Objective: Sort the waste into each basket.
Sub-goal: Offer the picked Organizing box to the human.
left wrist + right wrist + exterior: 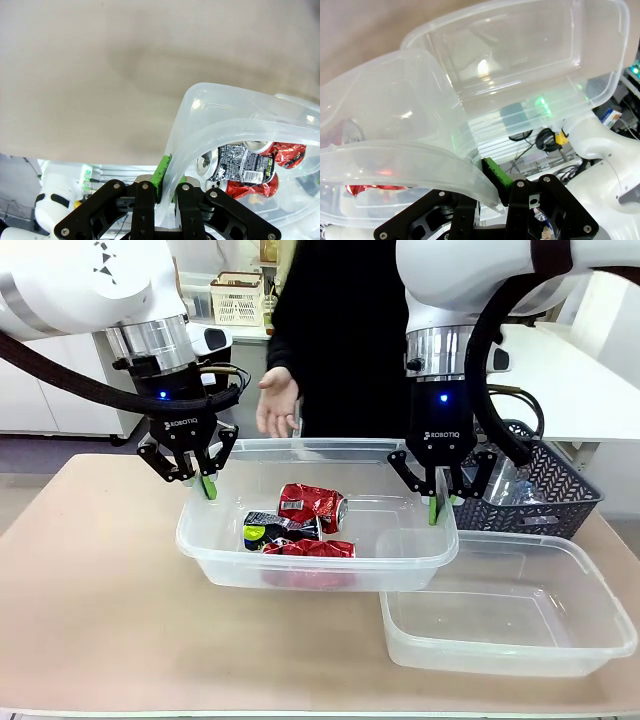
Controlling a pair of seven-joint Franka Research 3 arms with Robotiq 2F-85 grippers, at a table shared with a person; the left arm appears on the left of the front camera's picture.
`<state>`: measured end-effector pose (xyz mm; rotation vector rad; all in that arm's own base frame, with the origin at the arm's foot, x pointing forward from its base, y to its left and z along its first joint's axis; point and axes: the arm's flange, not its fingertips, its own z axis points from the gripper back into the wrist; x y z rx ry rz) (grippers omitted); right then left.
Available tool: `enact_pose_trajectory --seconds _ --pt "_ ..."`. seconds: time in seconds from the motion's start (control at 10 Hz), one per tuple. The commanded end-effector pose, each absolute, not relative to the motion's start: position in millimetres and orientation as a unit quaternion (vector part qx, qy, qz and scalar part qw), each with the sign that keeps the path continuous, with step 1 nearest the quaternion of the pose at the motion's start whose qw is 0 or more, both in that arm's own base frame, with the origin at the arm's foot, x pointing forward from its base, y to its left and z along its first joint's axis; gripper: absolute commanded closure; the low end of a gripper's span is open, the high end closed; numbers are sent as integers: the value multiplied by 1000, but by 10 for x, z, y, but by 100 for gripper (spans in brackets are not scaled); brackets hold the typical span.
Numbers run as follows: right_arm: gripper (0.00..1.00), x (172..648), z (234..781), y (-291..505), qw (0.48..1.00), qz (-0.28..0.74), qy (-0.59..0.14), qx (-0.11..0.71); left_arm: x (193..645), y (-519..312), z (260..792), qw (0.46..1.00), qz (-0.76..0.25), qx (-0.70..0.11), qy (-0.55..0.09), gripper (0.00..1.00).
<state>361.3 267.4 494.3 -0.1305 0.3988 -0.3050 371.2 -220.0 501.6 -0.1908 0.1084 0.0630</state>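
Empty tub (520, 635) sits lower right; left gripper (207, 487) and right gripper (437, 510) have fingers (162, 172) clamped on opposite rims of the can tub (300, 448), probably for a level lift.

Our left arm (100, 280) and right arm (450, 280) come down from above at either side, wrists tilted. Our left gripper (205, 483) and right gripper (437, 508) point down at a slant, each with its green-padded fingers pinched tight on the rim at opposite ends of one clear tub (320, 446).
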Motion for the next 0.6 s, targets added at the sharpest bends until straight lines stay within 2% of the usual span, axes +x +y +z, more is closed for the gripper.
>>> enact_pose_trajectory --seconds 0.0,0.1,0.3,0.5 --pt "95 3613 4943 2674 967 -151 197 -65 3712 -2200 5016 993 31 -95 54 94" --pt "95 3909 4996 2713 969 -117 208 -60 4082 -2250 5174 994 27 -75 70 94" --pt "95 4593 5100 2804 969 -86 226 -53 4843 -2338 5501 997 40 -50 54 94" --pt "95 5095 5035 2905 966 -77 242 -54 5405 -2405 5581 995 47 -49 70 94"
